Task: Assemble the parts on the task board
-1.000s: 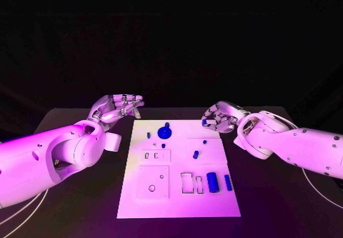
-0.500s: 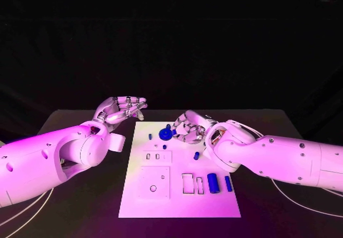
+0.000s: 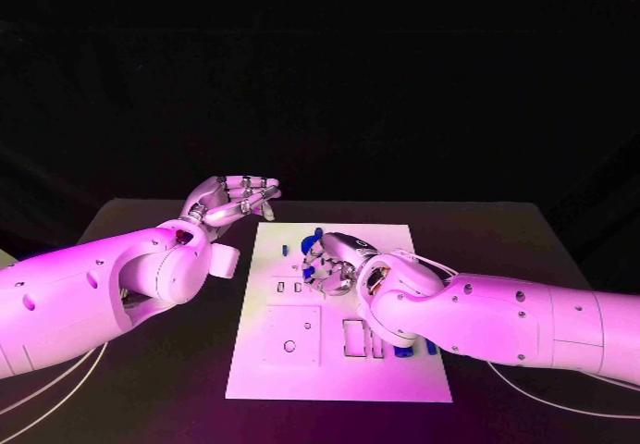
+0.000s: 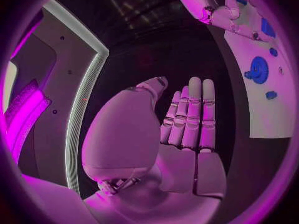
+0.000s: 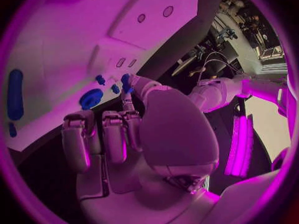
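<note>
A small blue part (image 5: 126,82) is pinched between the thumb and a finger of the right hand (image 3: 337,265), and it is held just above the middle of the white task board (image 3: 280,368). The board is a flat, smooth plate lying in the middle of the black table (image 3: 160,388). Close to the held part sits a round blue gear (image 5: 91,98) with little teeth on its edge, and two tiny blue knobs (image 5: 100,79) stand beside it. A long blue cylinder (image 5: 15,94) lies farther off on the board. The board also has small slots and holes cut into it, and a square raised plate (image 3: 291,333) with a hole near its front. In the head view the big white right arm (image 3: 507,319) reaches across the board and hides much of its right side, so only bits of blue peek out beside it. The left hand (image 3: 238,199) is held up in the air, off the board's far left corner. It holds nothing, and its silver fingers (image 4: 193,109) are stretched out side by side.
</note>
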`<state>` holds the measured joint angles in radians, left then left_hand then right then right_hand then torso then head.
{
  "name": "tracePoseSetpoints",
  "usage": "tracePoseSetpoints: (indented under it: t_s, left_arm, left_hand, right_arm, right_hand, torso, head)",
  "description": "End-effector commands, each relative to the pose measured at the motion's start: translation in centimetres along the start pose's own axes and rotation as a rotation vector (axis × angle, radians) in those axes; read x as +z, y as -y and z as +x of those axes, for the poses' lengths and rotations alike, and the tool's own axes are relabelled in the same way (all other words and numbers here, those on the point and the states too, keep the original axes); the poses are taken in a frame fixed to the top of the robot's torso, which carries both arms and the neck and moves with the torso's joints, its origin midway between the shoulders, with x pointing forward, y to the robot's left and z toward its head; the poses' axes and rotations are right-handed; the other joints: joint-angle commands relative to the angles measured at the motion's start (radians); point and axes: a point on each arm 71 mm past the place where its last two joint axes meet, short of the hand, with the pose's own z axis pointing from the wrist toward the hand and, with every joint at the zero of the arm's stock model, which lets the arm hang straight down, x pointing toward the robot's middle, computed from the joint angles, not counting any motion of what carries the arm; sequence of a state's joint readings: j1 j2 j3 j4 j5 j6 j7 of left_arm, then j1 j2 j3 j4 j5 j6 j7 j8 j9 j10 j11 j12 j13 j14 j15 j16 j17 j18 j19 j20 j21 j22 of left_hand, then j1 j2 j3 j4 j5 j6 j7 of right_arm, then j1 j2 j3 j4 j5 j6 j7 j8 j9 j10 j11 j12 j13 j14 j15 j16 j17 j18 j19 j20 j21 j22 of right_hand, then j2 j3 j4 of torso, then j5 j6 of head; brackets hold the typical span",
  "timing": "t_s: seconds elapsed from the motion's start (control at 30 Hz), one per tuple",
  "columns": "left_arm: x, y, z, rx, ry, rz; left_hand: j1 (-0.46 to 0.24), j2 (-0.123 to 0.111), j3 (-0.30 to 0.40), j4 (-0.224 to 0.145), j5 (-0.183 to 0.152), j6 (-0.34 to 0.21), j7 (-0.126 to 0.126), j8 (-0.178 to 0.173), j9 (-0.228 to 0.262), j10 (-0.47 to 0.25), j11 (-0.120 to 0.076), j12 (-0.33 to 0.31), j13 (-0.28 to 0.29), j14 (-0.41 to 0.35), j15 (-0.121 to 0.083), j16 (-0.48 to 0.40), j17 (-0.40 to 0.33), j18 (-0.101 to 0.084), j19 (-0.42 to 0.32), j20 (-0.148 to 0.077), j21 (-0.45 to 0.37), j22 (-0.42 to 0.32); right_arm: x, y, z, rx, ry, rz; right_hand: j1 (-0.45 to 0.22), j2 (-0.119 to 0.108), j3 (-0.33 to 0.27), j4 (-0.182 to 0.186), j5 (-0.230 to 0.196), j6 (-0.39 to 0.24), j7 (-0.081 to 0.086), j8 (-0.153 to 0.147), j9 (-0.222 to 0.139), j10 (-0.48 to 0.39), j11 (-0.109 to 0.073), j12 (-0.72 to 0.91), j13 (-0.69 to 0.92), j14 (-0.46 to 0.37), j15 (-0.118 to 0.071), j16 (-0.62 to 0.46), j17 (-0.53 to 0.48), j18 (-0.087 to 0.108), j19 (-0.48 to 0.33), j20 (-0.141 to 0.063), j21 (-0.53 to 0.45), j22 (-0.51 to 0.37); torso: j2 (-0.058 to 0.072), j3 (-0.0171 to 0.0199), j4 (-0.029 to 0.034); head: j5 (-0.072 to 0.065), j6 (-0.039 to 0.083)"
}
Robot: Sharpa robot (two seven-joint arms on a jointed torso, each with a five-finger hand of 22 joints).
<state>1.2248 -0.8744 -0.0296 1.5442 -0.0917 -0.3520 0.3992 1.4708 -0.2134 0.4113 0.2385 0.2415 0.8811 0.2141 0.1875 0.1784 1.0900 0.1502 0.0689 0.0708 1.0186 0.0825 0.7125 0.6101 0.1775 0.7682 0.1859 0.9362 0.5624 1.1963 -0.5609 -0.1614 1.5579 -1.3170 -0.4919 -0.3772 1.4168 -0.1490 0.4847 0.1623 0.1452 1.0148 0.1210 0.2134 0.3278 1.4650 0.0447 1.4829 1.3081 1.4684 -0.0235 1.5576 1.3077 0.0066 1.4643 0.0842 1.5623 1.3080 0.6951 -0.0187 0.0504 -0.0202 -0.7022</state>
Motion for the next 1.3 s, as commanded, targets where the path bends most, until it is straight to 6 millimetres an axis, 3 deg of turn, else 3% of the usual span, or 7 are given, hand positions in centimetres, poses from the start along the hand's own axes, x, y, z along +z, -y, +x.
tracePoseSetpoints:
  t_s: [0.03,0.5,0.83,1.13,1.3]
  left_arm:
    - [0.0,0.0,0.3,-0.013,-0.022,0.001]
    - [0.0,0.0,0.2,-0.014,-0.024,-0.001]
    - [0.0,0.0,0.1,-0.013,-0.023,-0.004]
    - [0.0,-0.1,0.1,-0.014,-0.025,-0.009]
    - [0.0,-0.1,0.1,-0.013,-0.025,-0.011]
  left_hand:
    - [-0.008,-0.001,0.007,0.001,-0.005,-0.005,-0.004,-0.003,0.001,-0.004,0.000,-0.004,-0.001,-0.006,0.001,0.003,-0.001,0.004,-0.006,0.002,0.006,0.001]
    - [-0.009,-0.001,0.007,0.000,-0.005,-0.005,-0.004,-0.003,0.001,-0.004,0.000,-0.004,-0.001,-0.007,0.001,0.004,-0.002,0.004,-0.008,0.002,0.007,0.002]
    - [-0.009,-0.001,0.007,0.000,-0.005,-0.005,-0.004,-0.003,0.001,-0.004,0.000,-0.004,-0.001,-0.007,0.001,0.004,-0.002,0.004,-0.008,0.002,0.007,0.002]
    - [-0.010,-0.001,0.007,0.000,-0.005,-0.006,-0.004,-0.003,0.002,-0.004,0.000,-0.004,-0.001,-0.008,0.001,0.004,-0.002,0.004,-0.010,0.003,0.009,0.002]
    - [-0.010,0.000,0.007,0.001,-0.005,-0.006,-0.004,-0.003,0.002,-0.005,0.000,-0.004,-0.001,-0.008,0.001,0.004,-0.002,0.004,-0.010,0.003,0.009,0.003]
  right_arm:
    - [0.1,0.0,0.6,-0.050,-0.017,0.017]
    - [0.1,-0.2,2.4,-0.071,-0.038,0.021]
    - [0.1,-0.1,2.5,-0.129,-0.008,-0.001]
    - [0.2,-0.1,2.6,-0.152,0.003,-0.006]
    - [0.3,0.2,2.7,-0.158,0.002,0.002]
  right_hand:
    - [-0.013,0.003,0.006,-0.002,0.000,0.004,-0.002,0.033,0.030,0.038,-0.006,-0.005,0.183,0.093,-0.006,0.000,0.221,-0.003,0.098,-0.006,-0.005,0.253]
    - [-0.029,-0.003,0.007,-0.001,-0.001,0.002,-0.003,0.037,0.032,0.041,-0.007,-0.003,0.185,0.093,-0.006,0.000,0.222,-0.003,0.098,-0.007,-0.005,0.253]
    - [-0.040,-0.009,0.006,-0.001,-0.003,0.001,-0.003,0.039,0.034,0.041,-0.008,-0.002,0.186,0.093,-0.007,0.000,0.222,-0.003,0.098,-0.007,-0.005,0.252]
    - [-0.067,-0.029,0.000,0.003,-0.006,-0.003,-0.003,0.041,0.035,0.041,-0.007,-0.003,0.186,0.093,-0.007,0.000,0.220,-0.002,0.098,-0.008,-0.007,0.251]
    - [-0.083,-0.042,-0.007,0.004,0.020,-0.006,-0.003,0.043,0.036,0.040,-0.007,-0.006,0.184,0.092,-0.007,-0.001,0.219,-0.002,0.096,-0.008,-0.009,0.250]
  torso:
    - [0.000,0.0004,0.0006]
    - [0.000,0.0005,0.0011]
    - [0.000,0.0007,-0.0003]
    - [0.000,0.0009,0.0009]
    - [0.000,0.0005,0.0003]
  head:
    - [0.006,-0.008]
    - [0.013,-0.022]
    - [0.016,-0.026]
    - [0.014,-0.031]
    - [0.016,-0.032]
